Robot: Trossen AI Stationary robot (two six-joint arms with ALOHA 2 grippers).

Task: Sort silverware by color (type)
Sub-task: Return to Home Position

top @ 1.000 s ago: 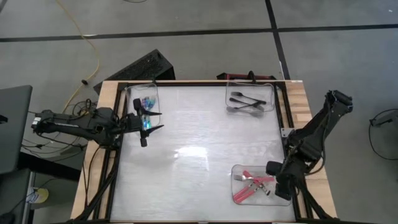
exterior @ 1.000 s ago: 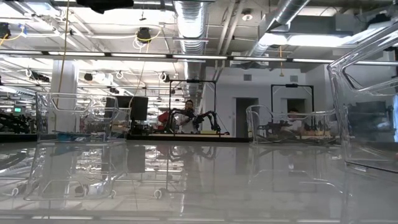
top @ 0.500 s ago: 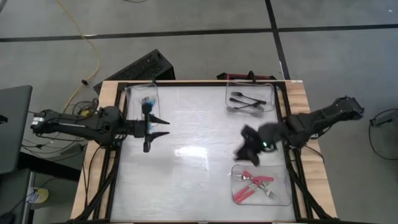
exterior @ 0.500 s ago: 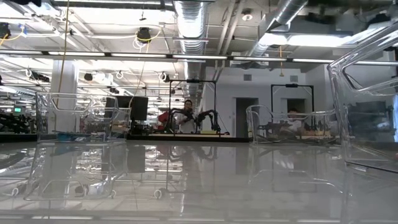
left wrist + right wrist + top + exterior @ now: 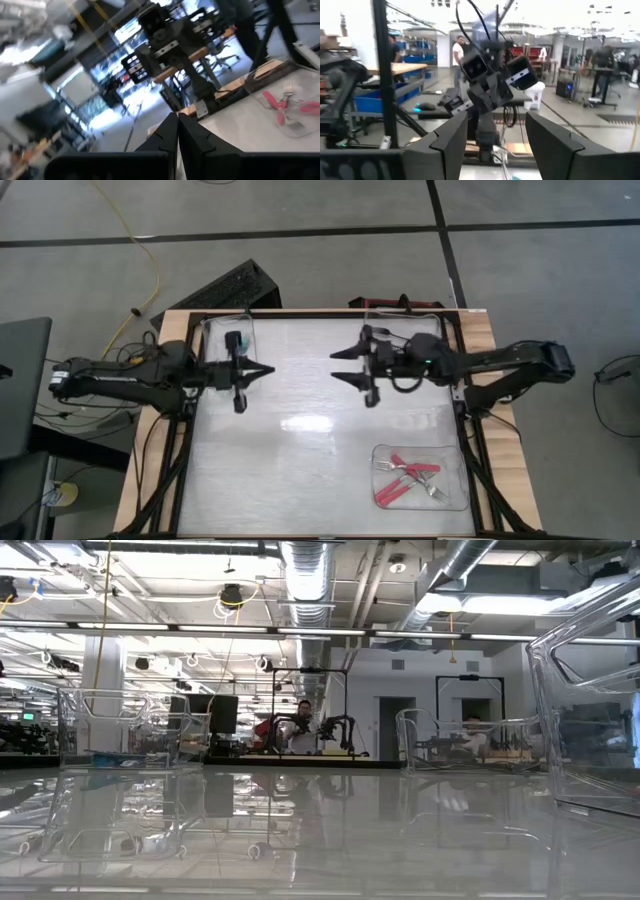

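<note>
Blue-handled forks (image 5: 236, 339) lie in a clear tray (image 5: 213, 330) at the far left. Red forks (image 5: 400, 476) lie in a clear tray (image 5: 455, 498) at the near right, which also shows in the left wrist view (image 5: 295, 107). A third clear tray (image 5: 405, 313) stands at the far right, with my right arm over most of it. My left gripper (image 5: 268, 370) is shut and empty, level and pointing toward the table's right. My right gripper (image 5: 340, 367) faces it, open and empty. Neither gripper shows in the low view.
The middle of the white table (image 5: 300, 450) lies bare between the trays. In the low view the three trays (image 5: 125, 730) (image 5: 470, 745) (image 5: 590, 710) stand on the glossy top. Black frame rails run along the table's left and right edges.
My left gripper has risen a little by the far-left tray and has shut on nothing. My right gripper has swung from beside the near-right tray toward the far edge and then left, past the far-right tray, and now points at the left gripper.
</note>
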